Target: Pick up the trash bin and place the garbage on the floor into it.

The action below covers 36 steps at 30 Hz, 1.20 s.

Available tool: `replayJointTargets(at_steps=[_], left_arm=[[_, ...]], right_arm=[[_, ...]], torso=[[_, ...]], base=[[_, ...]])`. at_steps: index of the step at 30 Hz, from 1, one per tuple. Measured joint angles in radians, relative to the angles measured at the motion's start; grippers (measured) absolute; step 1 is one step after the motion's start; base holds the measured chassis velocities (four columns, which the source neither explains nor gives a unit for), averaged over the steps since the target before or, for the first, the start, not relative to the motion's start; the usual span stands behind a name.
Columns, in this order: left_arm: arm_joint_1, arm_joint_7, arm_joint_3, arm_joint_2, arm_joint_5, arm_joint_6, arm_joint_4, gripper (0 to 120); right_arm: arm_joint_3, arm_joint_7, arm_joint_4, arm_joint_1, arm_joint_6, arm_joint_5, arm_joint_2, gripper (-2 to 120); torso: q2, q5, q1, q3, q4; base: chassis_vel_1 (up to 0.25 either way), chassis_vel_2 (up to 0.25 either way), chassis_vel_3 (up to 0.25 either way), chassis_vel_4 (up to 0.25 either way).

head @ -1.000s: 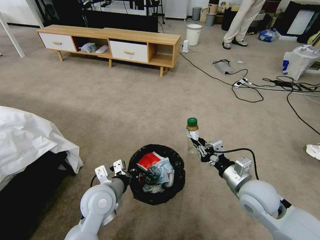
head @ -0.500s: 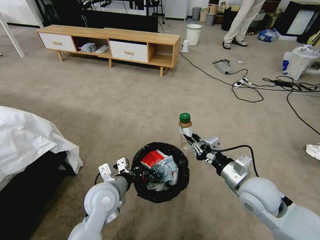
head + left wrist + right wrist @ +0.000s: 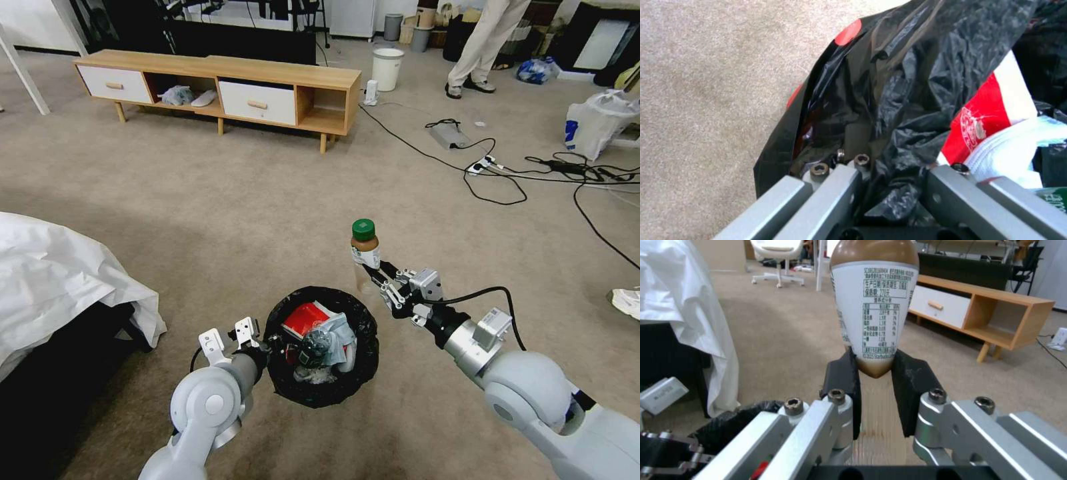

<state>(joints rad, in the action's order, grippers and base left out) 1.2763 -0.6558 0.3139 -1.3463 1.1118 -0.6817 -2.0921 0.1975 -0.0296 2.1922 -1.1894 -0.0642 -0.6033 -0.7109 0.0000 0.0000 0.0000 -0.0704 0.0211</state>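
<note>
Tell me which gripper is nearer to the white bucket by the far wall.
Right. The right gripper, shut on the green-capped bottle, reaches out past the trash bin toward the white bucket. The left gripper, clamped on the bin's near-left rim, sits farther back.

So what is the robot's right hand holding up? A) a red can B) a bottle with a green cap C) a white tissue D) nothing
B: the right gripper is shut on the bottle, which has a green cap and stands upright just beyond the rim of the trash bin; the right wrist view shows its black pads squeezing the bottle's lower part.
</note>
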Motion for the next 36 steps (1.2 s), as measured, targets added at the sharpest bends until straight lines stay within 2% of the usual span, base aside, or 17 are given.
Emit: replayJointTargets(at_steps=[23,36], left_arm=[[-0.009,0.001,0.0,-0.009,0.0,0.001,0.002,0],[-0.016,0.023,-0.001,-0.019,-0.019,0.002,0.033,0]], right_arm=[[-0.001,-0.075,0.008,-0.007,0.021,-0.02,0.002,15],[0.01,-0.138,0.027,-0.008,0.039,-0.051,0.022,15]], torso=[[0.0,0.0,0.0,0.0,0.0],[0.0,-0.0001,0.0,0.0,0.0]], base=[[0.0,0.0,0.0,0.0],[0.0,0.0,0.0,0.0]])
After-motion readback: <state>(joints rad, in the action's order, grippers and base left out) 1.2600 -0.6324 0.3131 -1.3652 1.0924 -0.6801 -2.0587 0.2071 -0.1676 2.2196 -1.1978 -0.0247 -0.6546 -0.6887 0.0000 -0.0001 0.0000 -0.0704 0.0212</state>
